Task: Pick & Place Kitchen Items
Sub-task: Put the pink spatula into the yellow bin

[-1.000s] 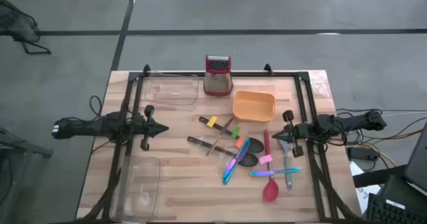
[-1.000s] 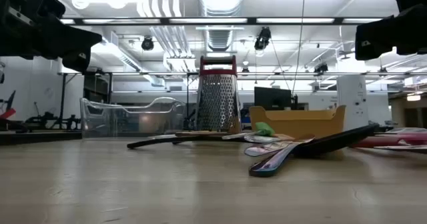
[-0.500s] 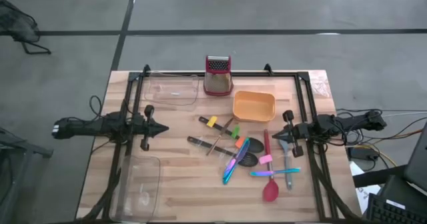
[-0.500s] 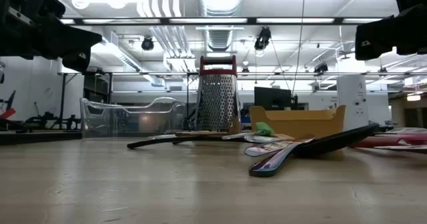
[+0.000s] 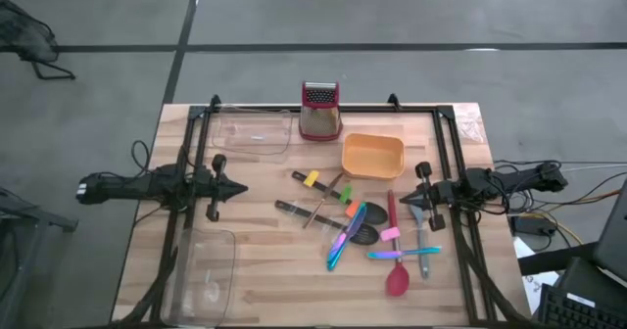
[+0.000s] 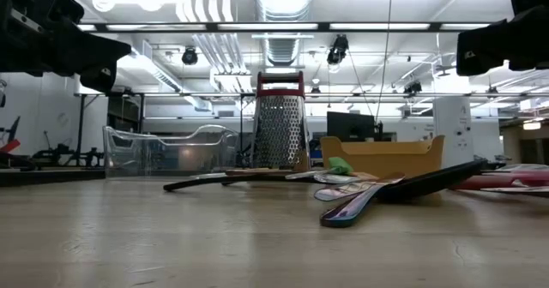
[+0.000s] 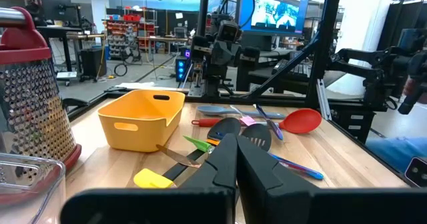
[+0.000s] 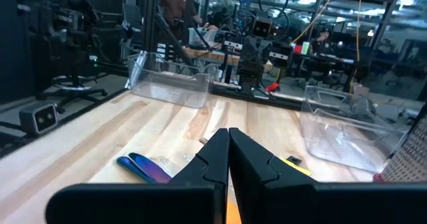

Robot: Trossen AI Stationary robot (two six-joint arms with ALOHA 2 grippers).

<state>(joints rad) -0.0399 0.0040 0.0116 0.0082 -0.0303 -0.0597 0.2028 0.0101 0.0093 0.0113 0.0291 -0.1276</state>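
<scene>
The kitchen items lie in a loose heap on the wooden table, right of its middle. They are a red spoon (image 5: pixel 396 278), a black slotted spoon (image 5: pixel 363 234), multicoloured cutlery (image 5: pixel 345 237), a grey utensil (image 5: pixel 422 239), and yellow (image 5: pixel 312 180) and pink (image 5: pixel 390 234) clips. My left gripper (image 5: pixel 238 187) is shut and empty above the table's left side, pointing at the heap; its closed fingers show in the left wrist view (image 7: pixel 237 144). My right gripper (image 5: pixel 406 202) is shut and empty above the heap's right edge, beside the red spoon's handle; it also shows in the right wrist view (image 8: pixel 229 136).
An orange tub (image 5: pixel 372 156) stands just beyond the heap, and a steel grater with a red top (image 5: pixel 319 111) stands at the far edge. One clear tray (image 5: pixel 257 133) sits at the far left and another (image 5: pixel 206 270) at the near left. A dark frame rail runs along each side.
</scene>
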